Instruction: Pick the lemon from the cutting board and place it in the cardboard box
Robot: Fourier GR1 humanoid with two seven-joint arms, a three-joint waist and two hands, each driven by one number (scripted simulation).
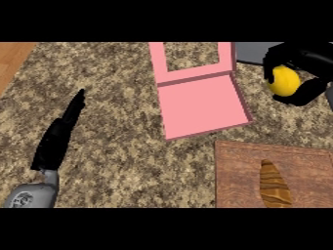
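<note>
Wooden flooring edges the far left of the speckled granite counter (118,146), where the robot's left hand (59,134) lies flat with its black fingers straight, holding nothing and well apart from the work. Centre frame sits the pink, flat-sided box with an open flap (201,105) (pink here, though the task calls it cardboard), its floor bare and facing up. Below and to its right lies the brown wooden cutting board (299,166), bearing only a striped brown loaf-shaped item (275,184); the lemon is no longer on it. At upper right, the robot's right hand (309,66) is curled round the small round yellow lemon (285,80), fingers over the top and thumb below, carrying it just beside the box's right wall, in front of a grey object (252,51) at the top edge.

The fruit looks light and stiff enough to bear a wrap-around hold, but its smooth, rounded skin could roll or slip from a fingertip pinch; judging by this view, a grasp across its widest middle suits it best. Once set down it is likely to roll, so a low release over the box floor seems wise.
</note>
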